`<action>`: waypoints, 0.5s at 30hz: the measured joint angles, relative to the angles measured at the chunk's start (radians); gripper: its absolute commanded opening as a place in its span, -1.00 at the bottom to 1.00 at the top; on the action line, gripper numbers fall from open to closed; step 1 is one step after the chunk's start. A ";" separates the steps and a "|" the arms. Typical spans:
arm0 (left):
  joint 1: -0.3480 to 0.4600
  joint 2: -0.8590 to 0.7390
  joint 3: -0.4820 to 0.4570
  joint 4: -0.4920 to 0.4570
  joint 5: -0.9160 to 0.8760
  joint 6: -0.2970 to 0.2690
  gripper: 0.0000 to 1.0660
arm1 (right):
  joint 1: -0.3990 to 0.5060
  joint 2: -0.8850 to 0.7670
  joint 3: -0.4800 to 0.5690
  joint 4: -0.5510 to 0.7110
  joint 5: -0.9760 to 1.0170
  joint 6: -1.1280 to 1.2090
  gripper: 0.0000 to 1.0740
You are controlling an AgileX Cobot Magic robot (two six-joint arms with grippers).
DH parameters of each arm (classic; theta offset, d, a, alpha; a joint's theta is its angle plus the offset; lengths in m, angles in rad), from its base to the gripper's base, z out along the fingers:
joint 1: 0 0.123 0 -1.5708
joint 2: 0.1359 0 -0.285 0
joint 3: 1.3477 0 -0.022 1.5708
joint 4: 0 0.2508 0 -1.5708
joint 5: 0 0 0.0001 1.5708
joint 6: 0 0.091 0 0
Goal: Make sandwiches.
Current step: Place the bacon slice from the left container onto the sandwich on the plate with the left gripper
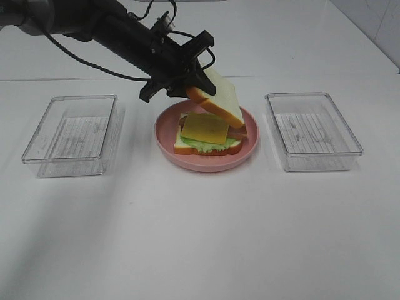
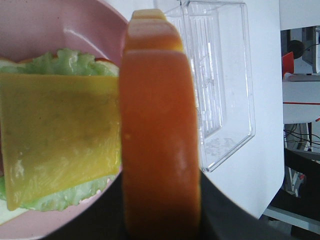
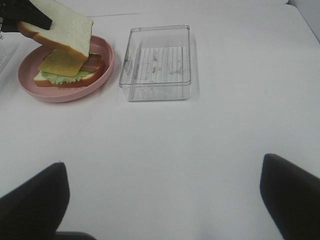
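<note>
The left gripper [image 1: 195, 80] is holding the top bread slice [image 1: 219, 97] tilted above the cheese square [image 1: 205, 128]; the right gripper [image 3: 162, 200] is standing wide.

A round pink plastic plate [image 1: 250, 147] sits near the middle of the white tabletop [image 1: 200, 237]. On either side of it stands 1 clear rectangular plastic tray, 2 in all: the left tray [image 1: 70, 135] and the right tray [image 1: 312, 130], each apart from the plate and upright with its open side up. Faint ribbed lines show through each tray's floor. A pale wall [image 1: 375, 25] rises beyond the table's far right corner.
</note>
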 measured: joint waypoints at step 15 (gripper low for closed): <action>0.000 0.048 0.000 -0.013 0.002 0.008 -1.00 | 0.000 0.000 0.000 0.000 0.000 0.000 0.83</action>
